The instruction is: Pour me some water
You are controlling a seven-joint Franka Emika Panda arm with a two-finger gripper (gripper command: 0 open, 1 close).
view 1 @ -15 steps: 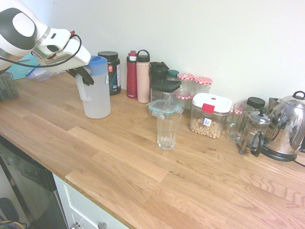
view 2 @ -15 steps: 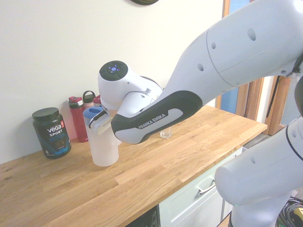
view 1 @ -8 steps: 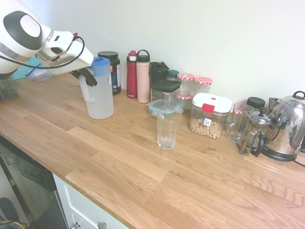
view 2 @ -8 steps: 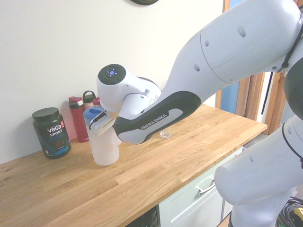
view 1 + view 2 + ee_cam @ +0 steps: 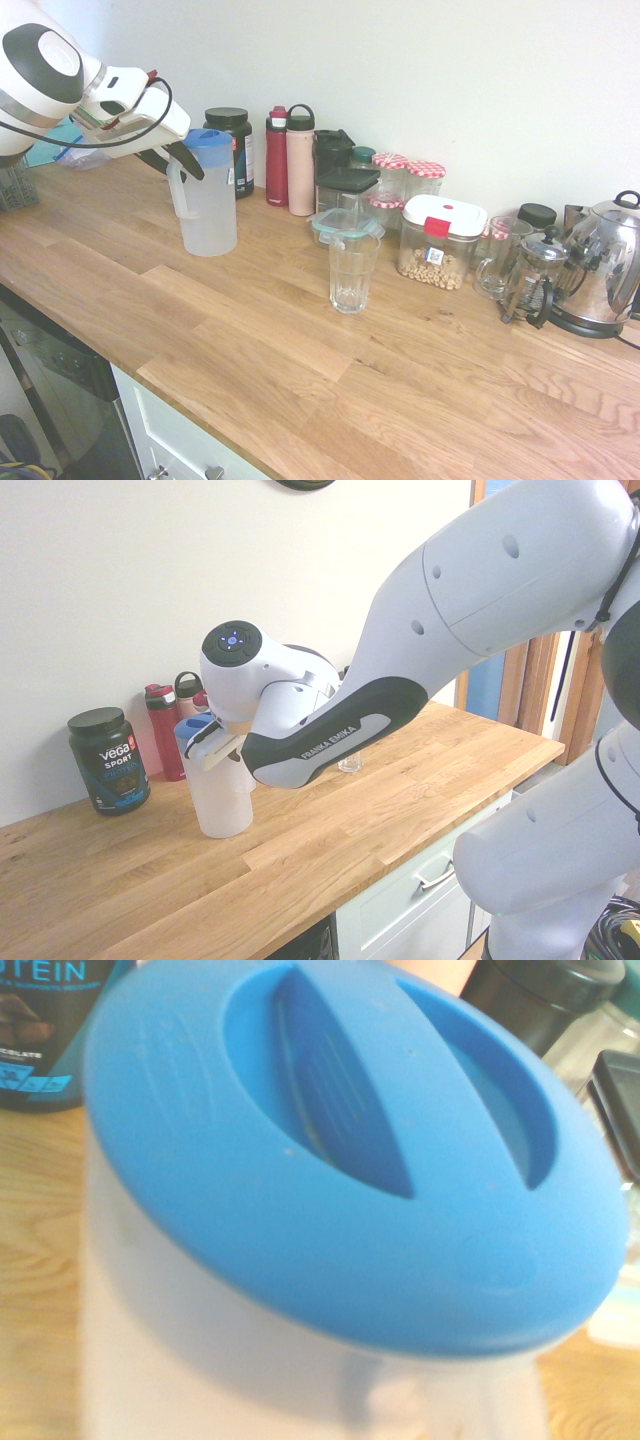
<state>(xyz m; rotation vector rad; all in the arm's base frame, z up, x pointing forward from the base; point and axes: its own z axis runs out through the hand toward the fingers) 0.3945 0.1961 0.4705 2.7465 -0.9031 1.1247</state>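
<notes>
The claw [image 5: 178, 160] sits at the top of the jug's handle [image 5: 177, 192], its dark fingers against the edge of the blue lid [image 5: 208, 138]. They are not clamped on the handle but opening. The frosted jug [image 5: 210, 205] stands upright on the worktop [image 5: 250, 340] directly under the claw, and the water is inside it, too faint to judge its level. The drinking glass [image 5: 352, 270] stands well apart from the claw, out in front of the jars [image 5: 410, 180] along the wall.

To do this step well, I'd seat both fingers squarely around the handle, high up, and grip firmly before lifting. A full jug will likely swing on a loose hold. Keep it upright until its spout is over the glass.
</notes>
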